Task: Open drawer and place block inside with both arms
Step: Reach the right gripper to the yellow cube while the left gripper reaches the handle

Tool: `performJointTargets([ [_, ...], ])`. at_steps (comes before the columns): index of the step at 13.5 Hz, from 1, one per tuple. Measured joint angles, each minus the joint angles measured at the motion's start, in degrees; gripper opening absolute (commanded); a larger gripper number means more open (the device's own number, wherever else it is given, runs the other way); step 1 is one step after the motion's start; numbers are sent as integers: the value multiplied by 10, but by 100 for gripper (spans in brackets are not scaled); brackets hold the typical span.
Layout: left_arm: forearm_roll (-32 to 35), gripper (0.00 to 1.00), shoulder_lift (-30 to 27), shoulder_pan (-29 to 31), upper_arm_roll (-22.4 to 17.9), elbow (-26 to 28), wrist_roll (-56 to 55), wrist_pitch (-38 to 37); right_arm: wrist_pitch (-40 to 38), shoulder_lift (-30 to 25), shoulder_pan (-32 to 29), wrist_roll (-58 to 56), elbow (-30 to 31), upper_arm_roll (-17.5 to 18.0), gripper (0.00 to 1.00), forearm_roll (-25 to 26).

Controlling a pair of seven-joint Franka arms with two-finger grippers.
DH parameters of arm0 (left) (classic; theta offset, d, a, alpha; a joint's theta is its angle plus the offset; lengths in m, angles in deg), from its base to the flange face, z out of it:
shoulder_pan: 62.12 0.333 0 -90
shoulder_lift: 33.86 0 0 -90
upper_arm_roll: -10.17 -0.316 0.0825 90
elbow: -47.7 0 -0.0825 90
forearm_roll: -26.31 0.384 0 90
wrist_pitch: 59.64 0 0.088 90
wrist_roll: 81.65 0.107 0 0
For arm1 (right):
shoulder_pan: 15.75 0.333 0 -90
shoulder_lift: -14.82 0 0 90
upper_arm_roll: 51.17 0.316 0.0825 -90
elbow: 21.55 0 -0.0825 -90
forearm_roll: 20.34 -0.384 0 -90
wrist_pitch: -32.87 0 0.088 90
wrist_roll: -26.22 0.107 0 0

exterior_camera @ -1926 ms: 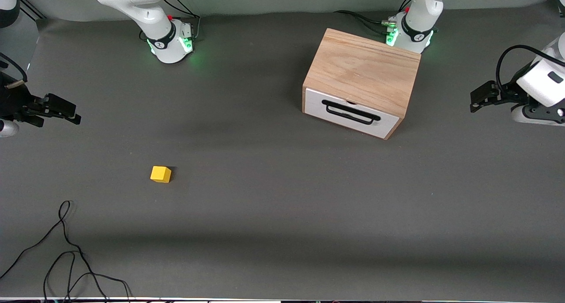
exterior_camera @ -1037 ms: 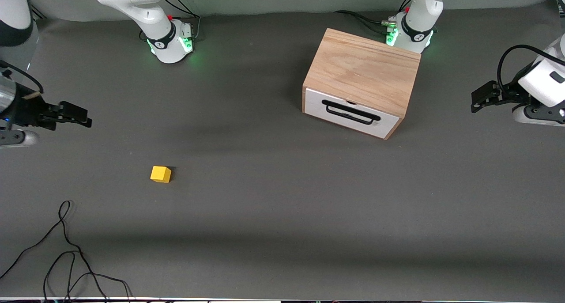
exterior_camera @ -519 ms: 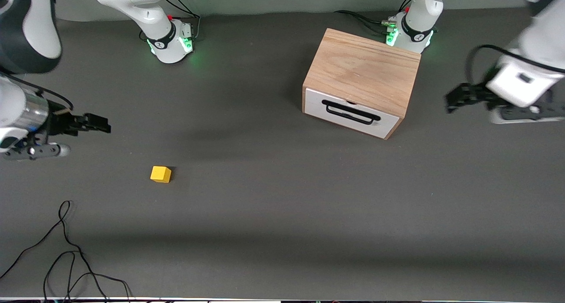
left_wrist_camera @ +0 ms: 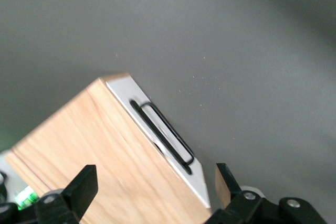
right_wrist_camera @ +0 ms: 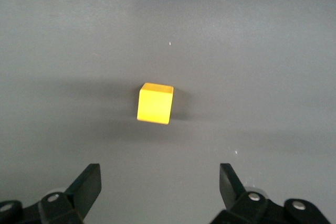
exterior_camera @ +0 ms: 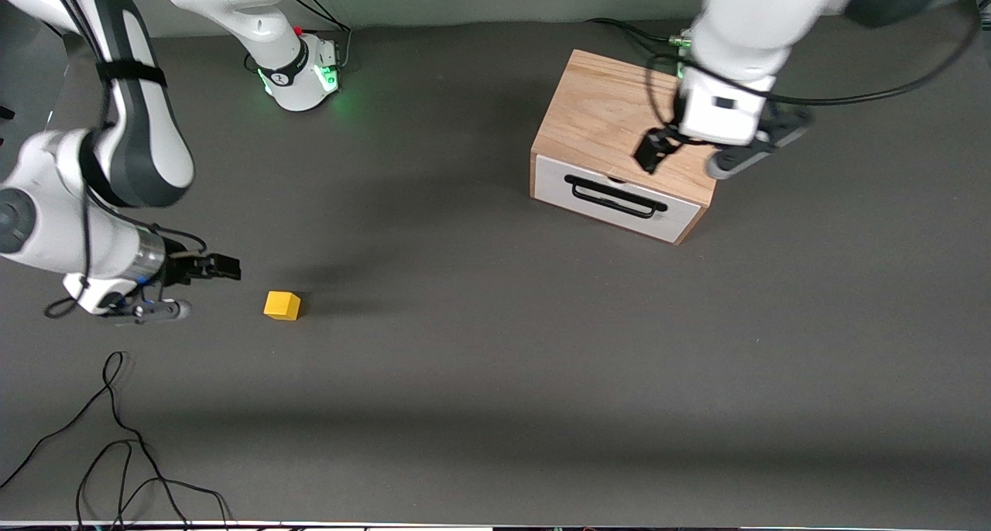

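Hovering over the cabinet [exterior_camera: 635, 121] top, the left gripper [exterior_camera: 649, 153] is spread wide and empty, the closed drawer [exterior_camera: 615, 198] below it. Right gripper [exterior_camera: 221, 268], also wide open, hangs near the block [exterior_camera: 282, 305] on the table [exterior_camera: 495, 361].

high front overview, 2 downward wrist close-ups

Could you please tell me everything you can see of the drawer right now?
The drawer is shut, its white front flush in a light wood cabinet standing on the table toward the left arm's end. A black bar handle runs across the front. Its inside is hidden. Nothing touches it: the open left gripper hangs over the cabinet top, still high above the handle.
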Motion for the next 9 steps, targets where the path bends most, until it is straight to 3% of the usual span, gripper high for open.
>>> performJointTargets([
  [4,12,100,41,-29,19,-9,-172,0,94,47,-1,0,32,-1,100,0],
  [9,13,100,102,-27,9,-13,-225,0,199,98,-1,0,78,-3,100,-31],
])
